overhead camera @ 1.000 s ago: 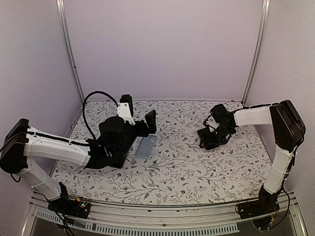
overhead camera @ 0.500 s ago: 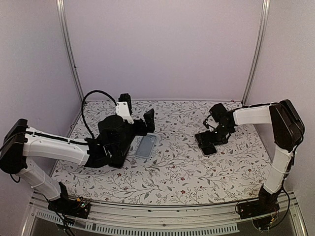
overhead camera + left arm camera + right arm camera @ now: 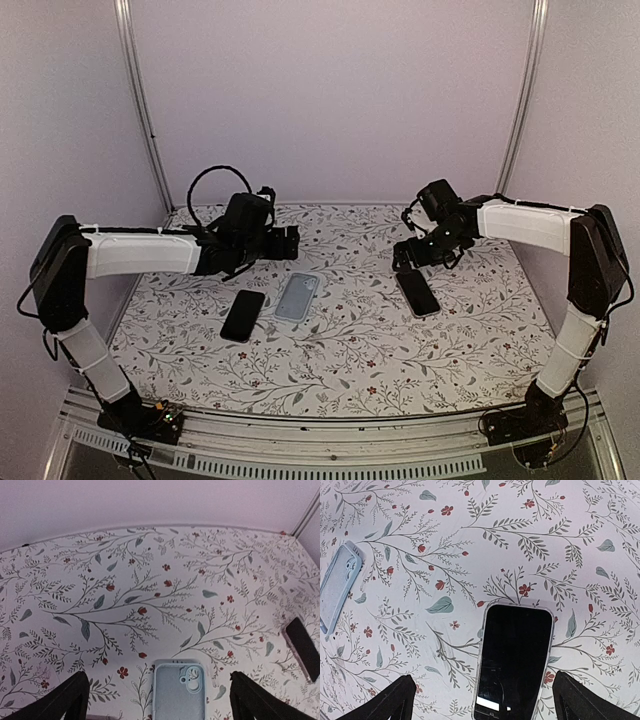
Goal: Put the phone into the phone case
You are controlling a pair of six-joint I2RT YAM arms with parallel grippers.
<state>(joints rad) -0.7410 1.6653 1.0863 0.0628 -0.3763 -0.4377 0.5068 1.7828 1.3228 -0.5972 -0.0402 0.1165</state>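
A flowered white cloth (image 3: 350, 350) covers the desk. Near its left edge a bare black slab phone (image 3: 243, 315) lies flat, just beside the pale blue rubbery phone case (image 3: 297, 297) at mid-desk. Above the case hangs the left gripper (image 3: 157, 679), wide open and empty. The right gripper (image 3: 484, 679), equally spread, rises from a clear-rimmed black phone (image 3: 512, 662) after letting go of it

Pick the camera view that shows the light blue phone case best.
Top external: the whole phone case lies in frame, unobstructed. The left wrist view shows the case closer, camera cutout clear, but crops its lower end. The right wrist view catches the case only at the picture's left edge.
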